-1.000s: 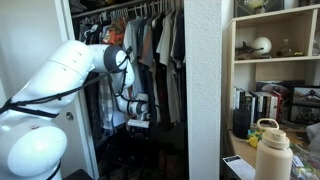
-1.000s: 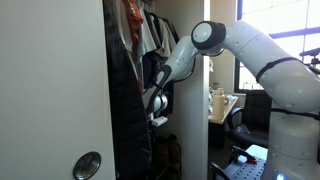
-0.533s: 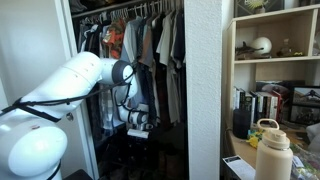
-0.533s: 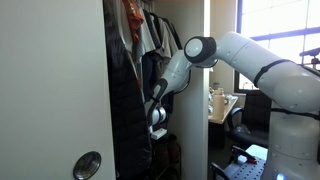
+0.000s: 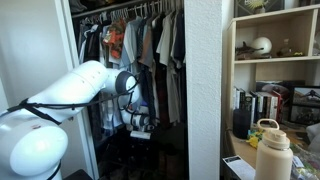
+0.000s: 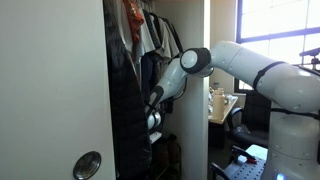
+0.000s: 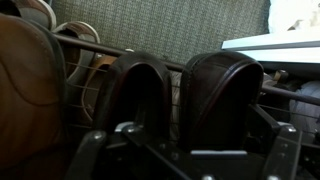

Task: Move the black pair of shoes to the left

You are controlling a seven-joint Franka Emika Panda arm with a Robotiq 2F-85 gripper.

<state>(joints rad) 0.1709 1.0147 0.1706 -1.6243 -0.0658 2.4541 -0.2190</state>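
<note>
**Exterior view, closet seen from the front.** The white robot arm point(image 5: 75, 90) reaches into the open closet. Its gripper point(image 5: 138, 124) hangs low at 6 o'clock from the row of dark hanging garments point(image 5: 150, 45). The spread of the jaws cannot be told here. The closet floor is too dark to make out footwear. At 3 o'clock stand a wooden shelf unit point(image 5: 232, 70) and a cream bottle with a cream lid point(image 5: 272, 150).

**Exterior view, closet seen from the side.** The arm enters from 3 o'clock, and the gripper point(image 6: 152, 122) is inside the opening, beside the hanging clothes. The jaw spread cannot be told. A round metal door knob point(image 6: 87, 165) sits at 7 o'clock.

**Wrist view.** The black pair of shoes point(image 7: 190, 95) stands side by side on a metal wire rack point(image 7: 80, 45), at the centre of the frame. A brown leather shoe point(image 7: 25, 85) sits at 9 o'clock, just beside the pair. The gripper point(image 7: 185, 150) is at 6 o'clock with its fingers point(image 7: 92, 145) set wide apart, holding nothing. It is near the shoes, and contact cannot be confirmed.
</note>
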